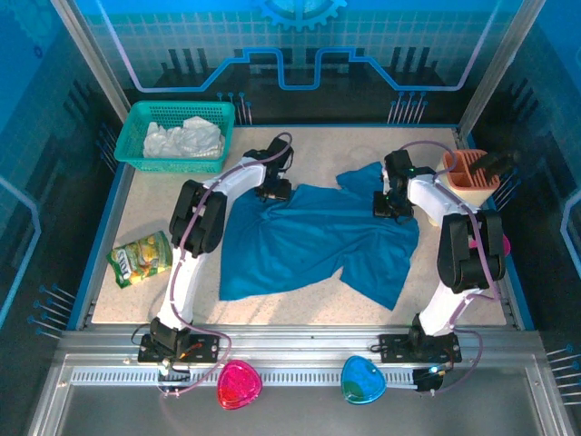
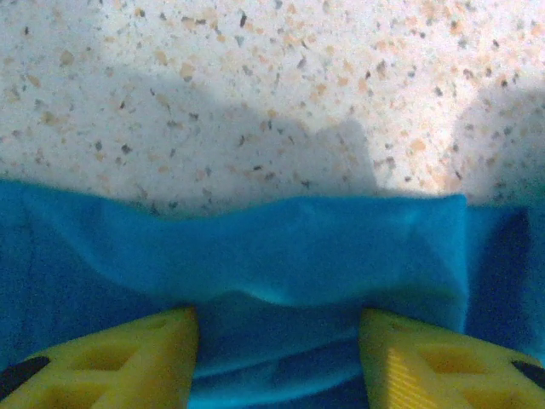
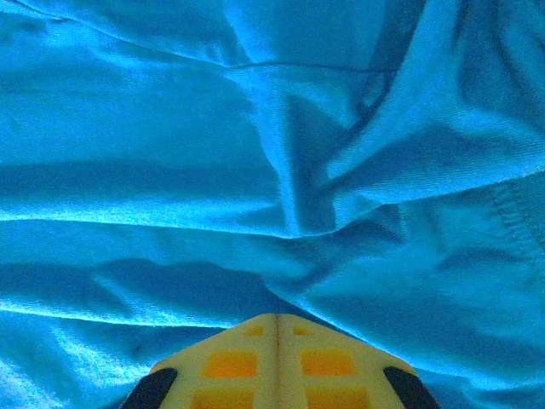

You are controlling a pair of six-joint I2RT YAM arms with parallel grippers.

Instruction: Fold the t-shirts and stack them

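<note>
Yellow fingers of the left end effector [image 2: 274,328] stand spread, the edge of the teal-blue short-sleeved cloth t-shirt [image 1: 309,241] between them. Right end effector [image 3: 277,324] is pressed together, tip against this shirt, which lies spread on the speckled table [image 1: 345,141]. Crumpled white plastic bag [image 1: 186,138] sits in the green mesh basket [image 1: 136,127].

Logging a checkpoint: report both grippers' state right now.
Left gripper: open, astride a fold of the teal t-shirt.
Right gripper: shut, tips against the t-shirt; whether it pinches cloth cannot be told.
</note>
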